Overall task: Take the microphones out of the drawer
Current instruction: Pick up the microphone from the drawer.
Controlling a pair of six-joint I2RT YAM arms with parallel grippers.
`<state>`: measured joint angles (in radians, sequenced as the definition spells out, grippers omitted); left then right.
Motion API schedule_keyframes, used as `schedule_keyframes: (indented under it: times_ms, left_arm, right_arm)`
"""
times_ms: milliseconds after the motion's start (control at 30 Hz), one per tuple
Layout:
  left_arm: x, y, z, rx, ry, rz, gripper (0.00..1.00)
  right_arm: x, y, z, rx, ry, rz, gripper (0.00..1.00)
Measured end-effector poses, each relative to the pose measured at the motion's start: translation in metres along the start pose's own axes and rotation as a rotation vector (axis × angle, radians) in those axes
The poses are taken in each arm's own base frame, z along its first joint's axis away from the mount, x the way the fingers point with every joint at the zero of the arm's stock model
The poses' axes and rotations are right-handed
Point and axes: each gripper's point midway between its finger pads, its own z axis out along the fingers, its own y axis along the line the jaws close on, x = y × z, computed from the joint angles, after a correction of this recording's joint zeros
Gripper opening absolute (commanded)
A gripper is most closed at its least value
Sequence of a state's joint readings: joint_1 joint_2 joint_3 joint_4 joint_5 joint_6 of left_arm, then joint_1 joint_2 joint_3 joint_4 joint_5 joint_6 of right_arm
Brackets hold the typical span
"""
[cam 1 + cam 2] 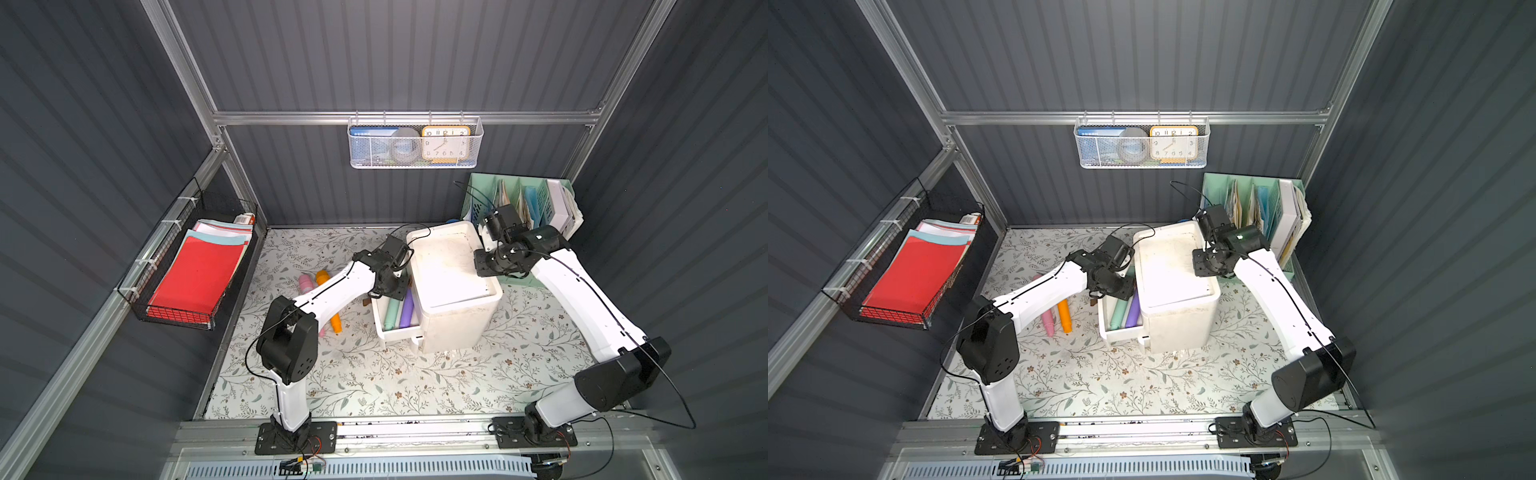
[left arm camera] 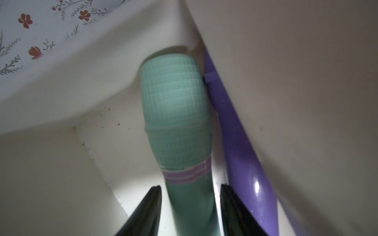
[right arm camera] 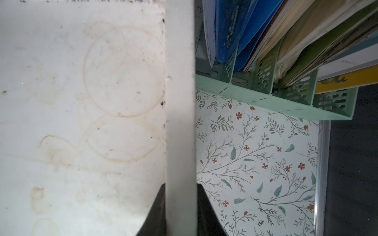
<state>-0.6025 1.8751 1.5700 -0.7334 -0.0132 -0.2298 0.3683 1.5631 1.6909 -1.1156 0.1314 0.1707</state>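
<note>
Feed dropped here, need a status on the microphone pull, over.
Left pincer open, astride green microphone handle in drawer. Right pincer shut on cabinet rim. Purple microphone close alongside.

The teal microphone (image 2: 176, 114) has lilac bands (image 2: 187, 173).

Four microphones (image 1: 392, 313) (two in drawer (image 1: 397, 333)), two baskets (image 1: 365, 160)

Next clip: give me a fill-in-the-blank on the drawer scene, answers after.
The left hand straddles the green microphone inside the open ____.
Beside it lies a second microphone, coloured ____.
The right hand pinches the top rim of the ____ cabinet.
The pink microphone and orange microphone lie on the ____.
Answers: drawer; purple; white; table.
</note>
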Motion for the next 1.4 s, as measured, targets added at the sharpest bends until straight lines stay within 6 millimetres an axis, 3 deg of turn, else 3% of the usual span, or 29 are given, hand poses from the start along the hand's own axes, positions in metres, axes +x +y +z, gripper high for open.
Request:
schedule_keyframes:
  times_ms: [400,867,1100,1400]
  left_arm:
    - [0.0,0.003,0.006,-0.053,-0.003,-0.018,0.52]
    - [0.004,0.003,0.016,-0.057,0.018,-0.039,0.46]
    - [0.005,0.005,0.018,-0.065,0.022,-0.056,0.27]
    - [0.004,0.005,0.016,-0.063,0.013,-0.06,0.24]
  right_arm:
    - [0.0,0.0,0.0,0.0,0.0,0.0,0.0]
    - [0.0,0.0,0.0,0.0,-0.001,0.0,0.0]
    - [0.0,0.0,0.0,0.0,0.0,0.0,0.0]
    - [0.0,0.0,-0.001,0.0,0.0,0.0,0.0]
